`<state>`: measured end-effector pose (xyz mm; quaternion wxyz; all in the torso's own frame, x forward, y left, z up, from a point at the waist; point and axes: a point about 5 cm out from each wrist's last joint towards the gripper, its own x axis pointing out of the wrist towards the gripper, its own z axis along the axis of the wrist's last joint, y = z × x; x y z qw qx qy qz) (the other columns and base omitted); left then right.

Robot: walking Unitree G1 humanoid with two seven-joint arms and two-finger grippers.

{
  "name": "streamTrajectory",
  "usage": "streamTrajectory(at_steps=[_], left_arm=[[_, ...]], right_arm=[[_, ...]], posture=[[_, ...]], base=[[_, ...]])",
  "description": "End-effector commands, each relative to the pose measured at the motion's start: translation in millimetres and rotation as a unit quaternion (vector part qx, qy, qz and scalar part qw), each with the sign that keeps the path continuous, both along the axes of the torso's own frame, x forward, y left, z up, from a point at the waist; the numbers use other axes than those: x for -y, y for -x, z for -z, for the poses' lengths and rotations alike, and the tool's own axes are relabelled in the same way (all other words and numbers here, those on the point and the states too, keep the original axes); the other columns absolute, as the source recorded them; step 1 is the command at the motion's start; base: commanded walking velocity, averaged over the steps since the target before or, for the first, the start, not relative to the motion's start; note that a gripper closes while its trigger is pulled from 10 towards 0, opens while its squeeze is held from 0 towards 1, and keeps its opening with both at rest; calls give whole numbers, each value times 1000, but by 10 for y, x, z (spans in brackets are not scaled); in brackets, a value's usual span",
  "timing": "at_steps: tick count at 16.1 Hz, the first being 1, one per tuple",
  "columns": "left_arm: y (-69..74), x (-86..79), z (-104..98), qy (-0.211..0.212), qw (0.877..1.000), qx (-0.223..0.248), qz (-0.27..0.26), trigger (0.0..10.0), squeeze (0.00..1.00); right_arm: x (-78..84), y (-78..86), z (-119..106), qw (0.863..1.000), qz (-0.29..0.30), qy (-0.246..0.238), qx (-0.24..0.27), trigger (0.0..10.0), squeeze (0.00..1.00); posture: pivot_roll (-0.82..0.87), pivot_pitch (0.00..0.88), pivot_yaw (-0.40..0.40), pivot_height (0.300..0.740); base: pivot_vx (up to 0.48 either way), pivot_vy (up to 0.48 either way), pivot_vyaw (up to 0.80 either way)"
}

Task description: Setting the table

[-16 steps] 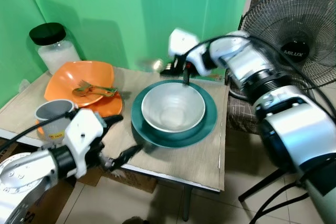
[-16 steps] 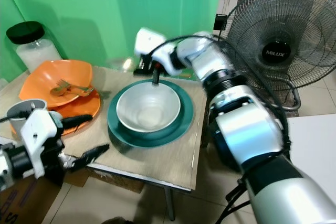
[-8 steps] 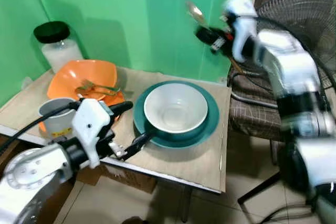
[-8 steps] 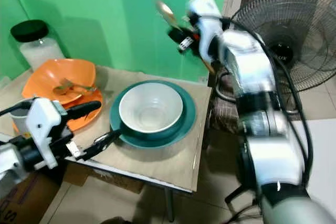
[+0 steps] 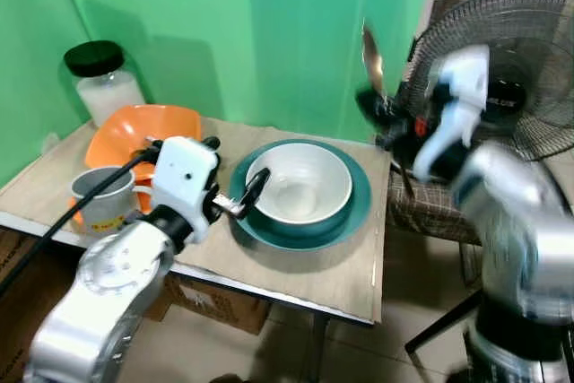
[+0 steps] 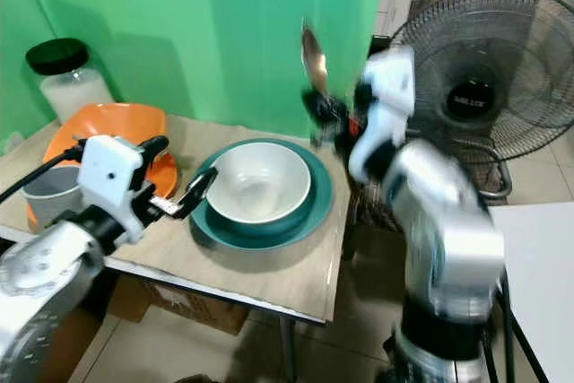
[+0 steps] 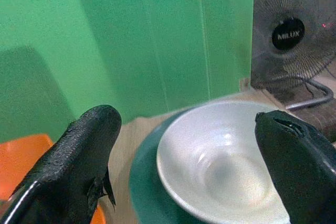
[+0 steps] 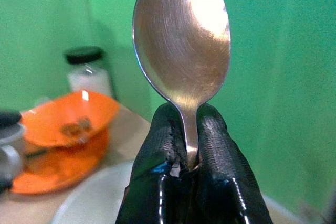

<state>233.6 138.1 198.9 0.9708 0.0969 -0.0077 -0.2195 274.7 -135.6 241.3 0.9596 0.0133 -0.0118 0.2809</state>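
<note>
A white bowl [image 5: 300, 181] sits in a teal plate [image 5: 354, 214] at the middle of the wooden table [image 5: 296, 266]. My right gripper [image 5: 381, 107] is raised above the table's far right corner and shut on the handle of a metal spoon [image 5: 370, 47], whose scoop points up. The right wrist view shows the spoon [image 8: 181, 40] pinched between the black fingertips [image 8: 165, 129]. My left gripper [image 5: 235, 168] is open in the air, short of the bowl and higher than it, with the bowl [image 7: 220, 161] lying ahead between its two fingers [image 7: 86, 150].
An orange bowl [image 5: 134, 127] with cutlery in it rests on an orange plate at the left. A grey mug [image 5: 100, 199] stands in front of it and a black-lidded jar [image 5: 100, 78] behind. A fan [image 5: 502, 69] and a chair [image 5: 430, 208] stand right of the table.
My right gripper has lifted the spoon from the bowl's far rim, up and to the right. My left gripper has moved a little up and forward in the air, still short of the bowl.
</note>
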Motion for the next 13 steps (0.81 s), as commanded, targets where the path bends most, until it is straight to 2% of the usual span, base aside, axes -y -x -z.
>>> streamTrajectory(at_steps=[1, 3, 5, 7, 9, 13], left_arm=[[-29, 26, -2, -11, 1000, 6, -17, 10000, 0], [-45, 40, 5, -15, 999, 17, -41, 10000, 0], [-44, -10, 0, -7, 996, 37, -84, 10000, 0], [-3, -64, 22, 3, 993, 42, -112, 10000, 0], [37, -73, 57, -6, 993, 38, -111, 10000, 0], [27, -69, 64, -4, 992, 40, -122, 10000, 0]], right_arm=[[-25, 100, -51, 1000, 18, -5, 18, 10000, 0], [18, 226, 47, 998, 57, -21, 15, 10000, 0], [68, 402, 179, 996, 84, -10, 7, 10000, 0], [78, 495, 377, 995, 99, 10, 0, 10000, 0], [75, 470, 481, 990, 141, -12, -25, 10000, 0], [-55, 414, 523, 987, 155, -31, -28, 10000, 0]], posture=[[-115, 0, 51, 740], [-108, 0, 44, 740], [-105, 0, 42, 740], [-98, 0, 35, 740], [-87, 0, 28, 740], [-74, 6, 25, 740]], base=[[0, 0, 0], [0, 0, 0], [0, 0, 0], [0, 0, 0], [0, 0, -219], [0, 0, -775]])
